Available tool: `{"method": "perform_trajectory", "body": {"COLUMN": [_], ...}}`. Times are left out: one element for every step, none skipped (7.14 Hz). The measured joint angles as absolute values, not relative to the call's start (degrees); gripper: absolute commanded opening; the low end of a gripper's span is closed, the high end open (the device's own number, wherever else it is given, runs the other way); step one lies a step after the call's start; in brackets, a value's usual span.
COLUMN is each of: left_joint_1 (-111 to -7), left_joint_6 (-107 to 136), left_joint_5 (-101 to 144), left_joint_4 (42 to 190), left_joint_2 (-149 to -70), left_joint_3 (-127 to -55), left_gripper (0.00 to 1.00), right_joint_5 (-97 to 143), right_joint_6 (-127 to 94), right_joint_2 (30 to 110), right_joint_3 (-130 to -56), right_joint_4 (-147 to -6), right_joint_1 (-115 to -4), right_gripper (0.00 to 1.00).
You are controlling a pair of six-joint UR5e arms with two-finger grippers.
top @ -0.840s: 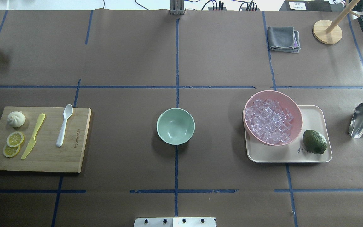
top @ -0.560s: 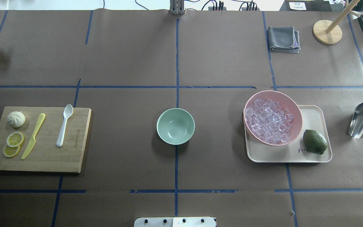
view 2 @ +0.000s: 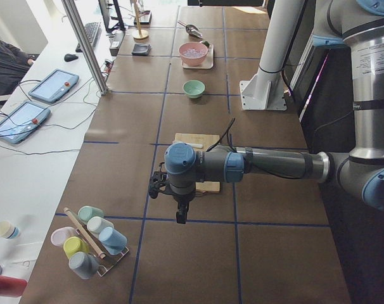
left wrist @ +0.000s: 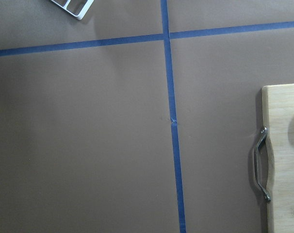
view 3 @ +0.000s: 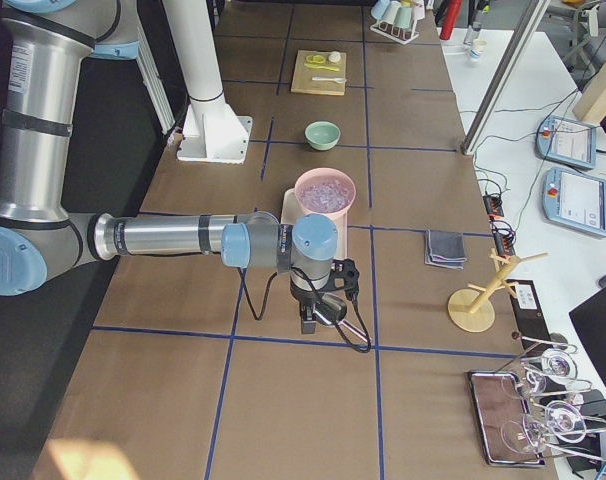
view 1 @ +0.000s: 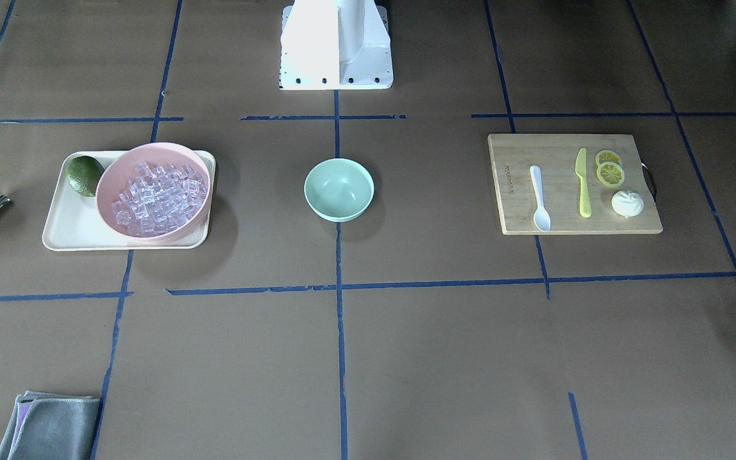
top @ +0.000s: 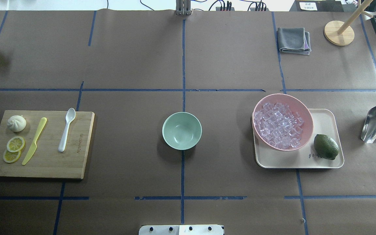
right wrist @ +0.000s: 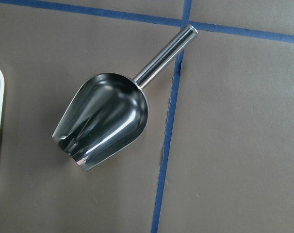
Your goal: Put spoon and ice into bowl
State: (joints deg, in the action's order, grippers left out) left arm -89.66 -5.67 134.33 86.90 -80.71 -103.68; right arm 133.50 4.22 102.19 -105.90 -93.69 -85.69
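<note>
- Neither the left tool (view 2: 179,218) nor the right tool (view 3: 309,324) shows in any view but the side ones, so I cannot tell whether either is released or clenched. Each hangs above the surface out near its own end, and nothing appears to be held.
- The spoon (top: 66,130) lies flat on the cutting board (top: 51,163) near the left end, scoop toward the far edge. The ice (top: 278,125) is heaped in the pink bowl (top: 306,121) on a tray (top: 325,119) toward the right end. The bowl (top: 181,130) stands empty in the middle, so both parts of the task remain.
- Likely slip: the spoon's slim handle hugs the board, so fingers may scrape the wood and skid it away.
- The yellow-green knife (top: 35,140) lies just beside the spoon and could be taken by mistake.
- The cubes look slick and are packed together, so a pinch may squirt one out or lift none.
- The mint bowl looks light, and a spoon dropped on its rim could tip or shove it.
- The right wrist view looks down on a metal scoop (right wrist: 106,119) lying by the right end.
- The surface is brown paper marked off with blue tape. A lime (top: 326,147) sits on the tray, and a grey cloth (top: 294,40) lies near the far right corner.
- Tablets and cables line the operators' side.
</note>
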Motion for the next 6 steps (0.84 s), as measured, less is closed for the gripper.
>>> {"method": "perform_trajectory", "body": {"left_joint_1": [-89.3, -88.2, -86.4, -84.8, -81.8, -77.1], "left_joint_6": [-5.6, -5.4, -5.3, -5.4, -4.3, -0.1], "left_joint_5": [134.4, 135.0, 136.1, 136.7, 137.4, 138.1], "left_joint_4": [89.0, 91.7, 93.3, 94.5, 96.3, 97.7], "left_joint_2": [-82.3, -84.3, -85.7, -86.5, -86.7, -87.0], "left_joint_3": [-103.9, -103.9, -104.0, -104.5, -105.3, -106.1], "left_gripper": [1.0, 1.0, 1.0, 1.0, 1.0, 1.0], "right_joint_5": [133.5, 133.5, 133.7, 134.0, 134.3, 134.4], "right_joint_6": [4.2, 4.2, 4.2, 4.2, 4.2, 4.2], "right_joint_2": [102.2, 102.1, 102.1, 102.1, 102.1, 102.2], "right_joint_3": [-105.9, -105.9, -105.9, -106.0, -106.0, -106.0], "right_joint_4": [-93.7, -93.7, -93.7, -93.7, -93.7, -93.6], "right_joint_1": [-85.7, -85.7, -85.7, -85.7, -85.7, -85.7], "right_gripper": [1.0, 1.0, 1.0, 1.0, 1.0, 1.0]}}
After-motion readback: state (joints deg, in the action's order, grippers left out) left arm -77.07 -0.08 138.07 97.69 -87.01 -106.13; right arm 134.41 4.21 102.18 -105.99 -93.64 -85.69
